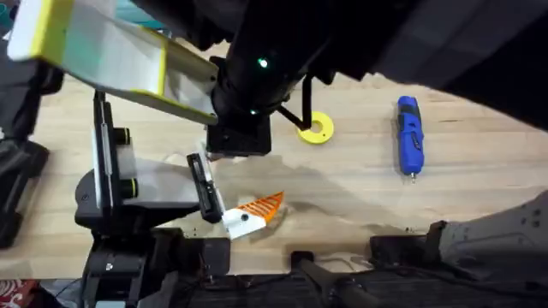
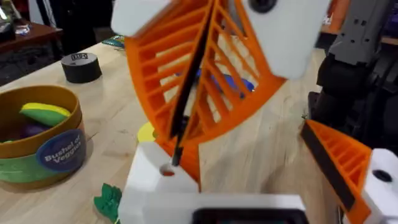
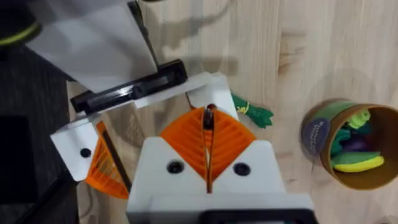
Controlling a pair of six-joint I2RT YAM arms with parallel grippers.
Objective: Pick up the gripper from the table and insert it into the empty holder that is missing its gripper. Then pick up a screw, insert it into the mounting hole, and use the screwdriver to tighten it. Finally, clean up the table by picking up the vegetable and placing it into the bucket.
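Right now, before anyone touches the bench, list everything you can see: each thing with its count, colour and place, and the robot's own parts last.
Table: 1, pale wood, under everything.
Screwdriver: 1, blue, lying on the right of the table.
Ring: 1, yellow, flat on the table near the middle.
Bucket: 1, mustard yellow with a blue label, standing on the table.
Toys: several, yellow, green and purple, inside the bucket.
Toy vegetable: 1, dark green, on the table between the bucket and the bracket.
Tape roll: 1, black, beyond the bucket.
Bracket: 1, white, near the front edge.
Fingers: 2, orange, at the bracket.
Right gripper: 1, white with orange pads pressed together, above the bracket.
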